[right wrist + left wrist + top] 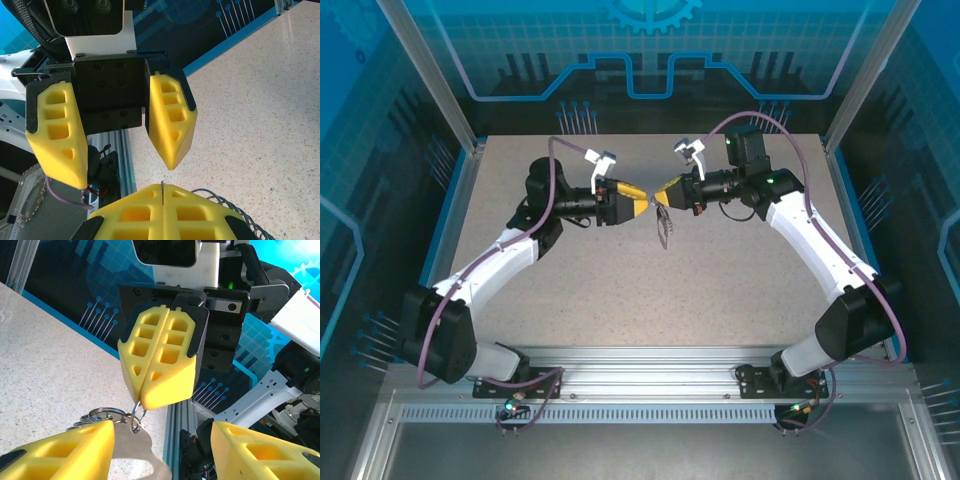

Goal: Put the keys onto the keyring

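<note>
The right end effector point(142, 401) is clenched on the keyring point(106, 414) above the desk point(45, 365). The left end effector point(125, 172) faces it, released.

The top camera looked down from behind on the whole table point(720, 290), and both wrist cameras faced each other closely over its middle.

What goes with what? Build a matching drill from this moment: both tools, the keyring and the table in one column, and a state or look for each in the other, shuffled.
Column one:
1. left tool
2. right tool
3. keyring
4. table

Column two:
A. speckled beige surface
B. fingers pressed together
C. hangs from pinched tips
D. fingers spread apart

Pairs: 1-D, 2-B, 3-C, 4-A.
</note>
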